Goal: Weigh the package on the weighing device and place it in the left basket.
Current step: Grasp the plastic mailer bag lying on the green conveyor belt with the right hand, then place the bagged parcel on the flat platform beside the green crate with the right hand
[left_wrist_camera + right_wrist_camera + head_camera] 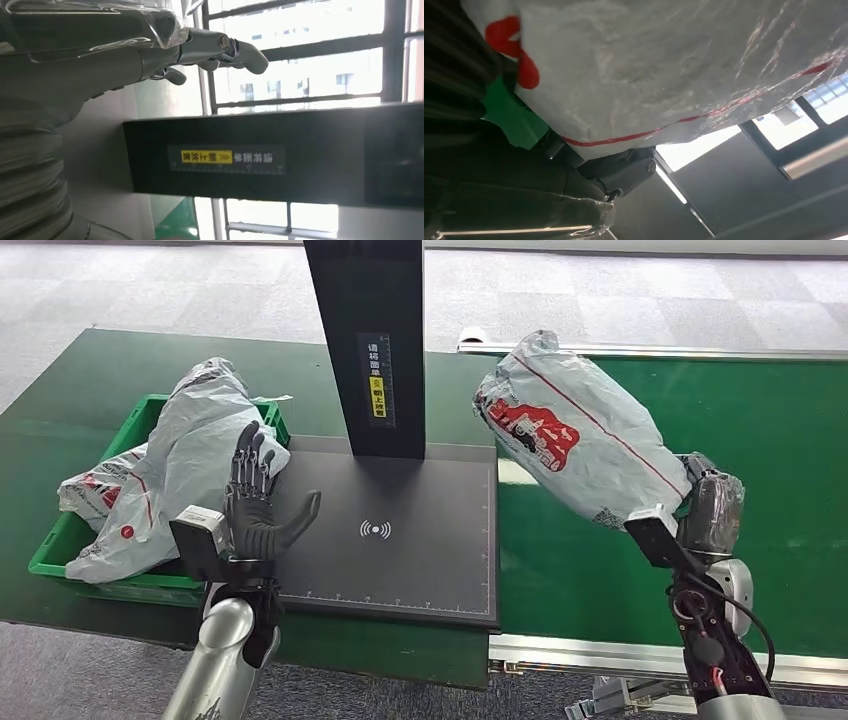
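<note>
Holding a big grey package (pixel 575 435) up in the air, the right hand (pixel 708 512) grips one end of it, over the green belt (pixel 780 440) and just to the right of the weighing device (pixel 400 530). The package has a red picture with white marks on its side and a thin red line running along it; I cannot read the marks. The right wrist view shows the crinkly plastic from below, with dark fingers (pixel 624 170) under it.

The scale's black post (pixel 375 340) has a small label (pixel 377 380) with white Chinese writing and a yellow strip. I cannot read it. A little white wave sign (pixel 375 530) sits in the middle of the flat black plate.

The left hand (pixel 258 505) stands upright with its fingers straight and spread, thumb out to the side, holding nothing. It is at the plate's left edge, just beside the green basket (pixel 60 555). Two grey bags (pixel 175 475) with red marks already lie in that basket.
</note>
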Tool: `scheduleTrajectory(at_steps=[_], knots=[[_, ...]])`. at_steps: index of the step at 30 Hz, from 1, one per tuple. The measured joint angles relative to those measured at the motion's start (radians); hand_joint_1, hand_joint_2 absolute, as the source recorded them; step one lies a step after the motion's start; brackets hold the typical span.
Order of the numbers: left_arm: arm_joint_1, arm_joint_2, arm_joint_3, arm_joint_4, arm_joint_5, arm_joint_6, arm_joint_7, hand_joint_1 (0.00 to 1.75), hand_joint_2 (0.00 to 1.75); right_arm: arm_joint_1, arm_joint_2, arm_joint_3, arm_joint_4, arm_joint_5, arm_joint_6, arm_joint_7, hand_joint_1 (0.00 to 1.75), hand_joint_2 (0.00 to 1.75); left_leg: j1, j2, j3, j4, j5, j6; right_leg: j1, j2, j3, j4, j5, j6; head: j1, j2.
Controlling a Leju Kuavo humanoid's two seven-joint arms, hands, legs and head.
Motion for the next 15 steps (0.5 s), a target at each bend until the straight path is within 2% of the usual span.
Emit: scheduleTrajectory(at_steps=[3,6,11,15], knots=[[-0.006,0.0,0.002,-0.002,0.028,0.024,-0.02,0.0,1.75,0.029,0.033,0.014,-0.076,0.041,-0.072,-0.059,1.75,1.75,0.0,0.001,0.0,0.0,0.0,0.0,0.0,0.0,0.0,0.0,0.0,0.0,0.0,0.0],[-0.013,0.001,0.002,-0.006,0.045,0.03,-0.027,0.0,1.75,0.033,0.057,0.057,-0.11,0.112,-0.07,-0.059,1.75,1.75,0.0,0.001,0.0,0.0,0.0,0.0,0.0,0.0,0.0,0.0,0.0,0.0,0.0,0.0],[-0.038,-0.003,-0.007,-0.006,0.052,0.017,-0.029,0.0,1.75,0.018,0.079,0.203,-0.084,0.25,0.006,-0.016,1.75,1.75,0.0,0.001,0.0,0.0,0.0,0.0,0.0,0.0,0.0,0.0,0.0,0.0,0.0,0.0],[-0.066,-0.011,-0.02,0.007,0.052,-0.003,-0.029,0.0,1.75,-0.034,0.09,0.335,0.032,0.351,0.102,0.011,1.75,1.75,0.0,0.0,0.0,0.0,0.0,0.0,0.0,0.0,0.0,0.0,0.0,0.0,0.0,0.0]])
